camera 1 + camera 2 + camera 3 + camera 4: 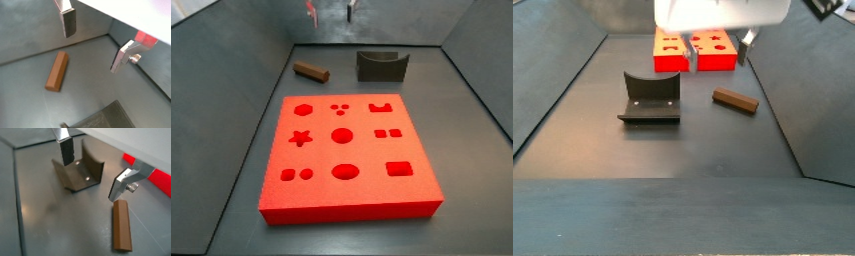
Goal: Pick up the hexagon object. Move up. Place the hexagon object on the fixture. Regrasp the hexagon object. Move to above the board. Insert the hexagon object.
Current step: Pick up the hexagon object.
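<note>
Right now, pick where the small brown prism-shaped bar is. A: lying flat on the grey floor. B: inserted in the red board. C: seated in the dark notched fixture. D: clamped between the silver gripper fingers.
A: the brown bar lies flat on the floor, with the open gripper above, holding nothing.

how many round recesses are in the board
6 in a side view on the board: three small ones clustered in the top row, one large in the middle, one large in the bottom row and one small left of it. None hidden; gripper hangs behind.
</note>
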{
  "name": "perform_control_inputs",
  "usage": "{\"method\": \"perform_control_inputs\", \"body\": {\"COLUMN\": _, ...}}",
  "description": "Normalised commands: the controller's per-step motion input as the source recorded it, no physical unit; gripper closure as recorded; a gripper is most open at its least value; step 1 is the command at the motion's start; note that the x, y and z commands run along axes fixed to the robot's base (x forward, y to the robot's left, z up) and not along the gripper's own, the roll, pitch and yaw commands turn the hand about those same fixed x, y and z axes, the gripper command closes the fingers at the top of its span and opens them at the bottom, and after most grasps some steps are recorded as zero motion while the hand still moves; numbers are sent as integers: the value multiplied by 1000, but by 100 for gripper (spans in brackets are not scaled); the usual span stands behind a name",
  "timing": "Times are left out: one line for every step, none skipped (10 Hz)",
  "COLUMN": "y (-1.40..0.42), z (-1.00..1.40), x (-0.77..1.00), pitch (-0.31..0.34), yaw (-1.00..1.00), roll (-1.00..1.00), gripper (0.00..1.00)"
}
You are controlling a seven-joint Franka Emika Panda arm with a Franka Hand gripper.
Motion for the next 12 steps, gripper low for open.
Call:
{"method": "perform_control_inputs", "body": {"y": -400, "z": -629, "x": -111, "pitch": -171, "yaw": 820, "roll": 136, "gripper": 0}}
{"method": "perform_control_inputs", "body": {"y": -403, "z": -626, "x": -109, "pitch": -171, "yaw": 820, "roll": 134, "gripper": 0}}
{"method": "perform_control_inputs", "body": {"y": -437, "z": -634, "x": -120, "pitch": -143, "yaw": 783, "roll": 136, "gripper": 0}}
{"method": "perform_control_inputs", "body": {"y": -429, "z": -674, "x": -209, "pitch": -141, "yaw": 749, "roll": 147, "gripper": 0}}
{"method": "perform_control_inputs", "body": {"y": -369, "z": -717, "x": -291, "pitch": -164, "yaw": 751, "roll": 154, "gripper": 0}}
{"method": "perform_control_inputs", "body": {"y": -277, "z": -740, "x": -309, "pitch": -209, "yaw": 783, "roll": 129, "gripper": 0}}
{"method": "perform_control_inputs", "body": {"y": -283, "z": -729, "x": -289, "pitch": -219, "yaw": 769, "roll": 114, "gripper": 0}}
{"method": "perform_control_inputs", "body": {"y": -297, "z": -706, "x": -243, "pitch": -231, "yaw": 740, "roll": 111, "gripper": 0}}
{"method": "perform_control_inputs", "body": {"y": -246, "z": -726, "x": -154, "pitch": -217, "yaw": 657, "roll": 104, "gripper": 0}}
{"method": "perform_control_inputs", "body": {"y": -191, "z": -760, "x": -71, "pitch": -193, "yaw": 583, "roll": 99, "gripper": 0}}
{"method": "perform_control_inputs", "body": {"y": -100, "z": -846, "x": 0, "pitch": -163, "yaw": 489, "roll": 79, "gripper": 0}}
{"method": "perform_control_inputs", "body": {"y": 0, "z": -871, "x": 29, "pitch": -161, "yaw": 380, "roll": 71, "gripper": 0}}
